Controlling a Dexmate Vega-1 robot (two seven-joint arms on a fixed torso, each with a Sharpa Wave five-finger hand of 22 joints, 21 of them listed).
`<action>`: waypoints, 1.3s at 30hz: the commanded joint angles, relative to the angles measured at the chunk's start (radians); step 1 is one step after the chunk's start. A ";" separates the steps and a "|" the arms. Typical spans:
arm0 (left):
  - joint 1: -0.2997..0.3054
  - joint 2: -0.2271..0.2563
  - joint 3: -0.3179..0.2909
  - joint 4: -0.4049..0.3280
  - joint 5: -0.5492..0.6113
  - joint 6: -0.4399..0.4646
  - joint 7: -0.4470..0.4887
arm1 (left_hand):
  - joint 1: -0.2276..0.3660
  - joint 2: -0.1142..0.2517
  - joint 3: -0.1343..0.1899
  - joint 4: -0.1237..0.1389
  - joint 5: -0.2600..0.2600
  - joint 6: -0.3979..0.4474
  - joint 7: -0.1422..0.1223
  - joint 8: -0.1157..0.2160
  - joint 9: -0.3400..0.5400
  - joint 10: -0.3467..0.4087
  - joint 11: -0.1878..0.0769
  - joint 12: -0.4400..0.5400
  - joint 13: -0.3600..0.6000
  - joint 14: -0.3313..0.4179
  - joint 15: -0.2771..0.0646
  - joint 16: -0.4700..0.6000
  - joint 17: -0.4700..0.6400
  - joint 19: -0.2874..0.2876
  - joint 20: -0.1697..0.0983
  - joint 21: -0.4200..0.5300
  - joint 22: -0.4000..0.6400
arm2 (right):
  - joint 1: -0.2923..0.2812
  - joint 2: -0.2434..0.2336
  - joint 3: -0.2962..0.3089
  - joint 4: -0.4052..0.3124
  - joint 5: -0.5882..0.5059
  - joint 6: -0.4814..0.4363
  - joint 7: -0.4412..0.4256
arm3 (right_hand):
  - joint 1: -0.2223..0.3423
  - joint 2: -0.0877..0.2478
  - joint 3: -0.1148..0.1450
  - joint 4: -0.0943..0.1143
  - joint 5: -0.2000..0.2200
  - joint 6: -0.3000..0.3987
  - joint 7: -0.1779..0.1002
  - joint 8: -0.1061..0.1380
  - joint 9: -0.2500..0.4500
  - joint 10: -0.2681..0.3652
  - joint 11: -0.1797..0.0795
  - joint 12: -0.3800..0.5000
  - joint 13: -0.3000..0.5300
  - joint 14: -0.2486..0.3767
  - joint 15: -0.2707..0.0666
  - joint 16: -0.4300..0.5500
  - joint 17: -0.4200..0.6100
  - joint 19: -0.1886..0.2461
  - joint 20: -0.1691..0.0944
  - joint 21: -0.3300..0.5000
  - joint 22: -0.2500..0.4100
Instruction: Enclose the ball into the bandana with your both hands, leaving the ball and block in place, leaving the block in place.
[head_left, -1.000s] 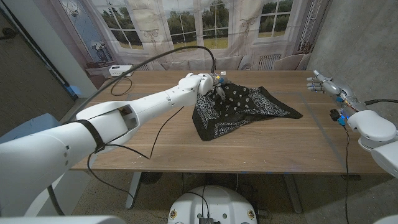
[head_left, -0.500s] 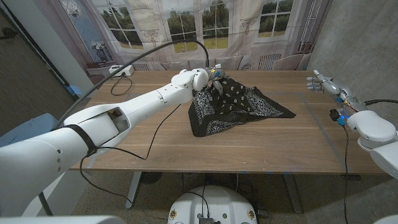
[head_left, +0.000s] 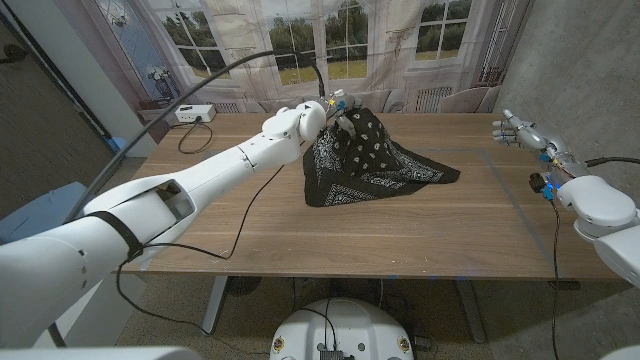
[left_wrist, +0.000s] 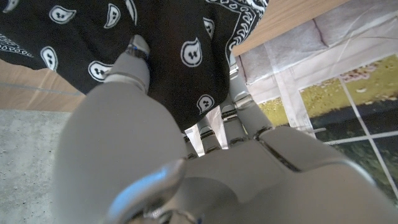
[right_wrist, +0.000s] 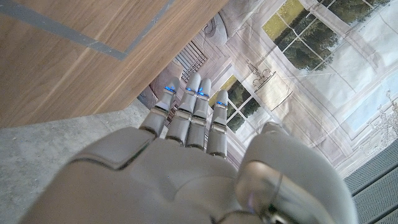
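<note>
Since a second ago the left hand (head_left: 335, 112) has carried its corner of the black bandana (head_left: 375, 165) up and toward the table's far edge, bunching the cloth into a peak; the hand pinches that fabric. The rest of the bandana drapes on the wooden table (head_left: 420, 230). The right hand (head_left: 515, 130) hangs off the table's right side, fingers extended, holding nothing

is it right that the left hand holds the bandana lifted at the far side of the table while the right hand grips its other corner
Not quite. The left hand does hold the bandana lifted, but the head view shows the right hand open at the table's right edge, away from the cloth, gripping nothing.
</note>
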 joint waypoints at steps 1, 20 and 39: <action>0.016 0.055 0.007 -0.110 0.182 0.120 0.060 | 0.238 0.222 0.013 0.007 0.008 0.421 0.306 0.028 0.060 0.375 0.003 0.077 0.219 0.409 -0.304 0.003 0.009 0.003 -0.058 0.012 0.002 | 0.017 0.000 -0.009 0.005 0.005 0.007 0.009 | -0.004 0.004 -0.005 -0.002 -0.001 0.008 -0.001 -0.002 0.000 0.008 -0.002 -0.002 0.001 0.008 -0.003 0.001 0.000 0.008 0.001 -0.003 0.000; 0.013 0.077 -0.045 -0.175 0.347 0.183 0.054 | 0.244 0.211 0.013 0.010 0.020 0.423 0.298 0.024 0.059 0.355 -0.005 0.105 0.266 0.408 -0.307 -0.008 0.039 -0.018 -0.068 0.047 -0.002 | 0.035 -0.001 -0.023 0.020 0.009 0.029 0.008 | -0.007 0.003 -0.008 -0.004 -0.001 0.008 -0.002 -0.004 0.000 0.008 -0.003 -0.004 0.003 0.008 -0.002 0.000 -0.002 0.011 0.001 -0.004 0.000; 0.007 0.061 -0.121 -0.168 0.408 0.227 0.127 | 0.250 0.204 0.015 0.012 0.028 0.433 0.293 0.024 0.060 0.352 -0.010 0.111 0.277 0.415 -0.308 -0.014 0.064 -0.030 -0.072 0.078 -0.006 | 0.055 -0.017 -0.038 0.035 0.014 0.036 0.010 | -0.008 0.004 -0.010 -0.007 0.000 0.009 -0.001 -0.005 0.000 0.009 -0.002 -0.008 0.004 0.007 -0.003 -0.002 -0.004 0.011 0.000 -0.006 0.000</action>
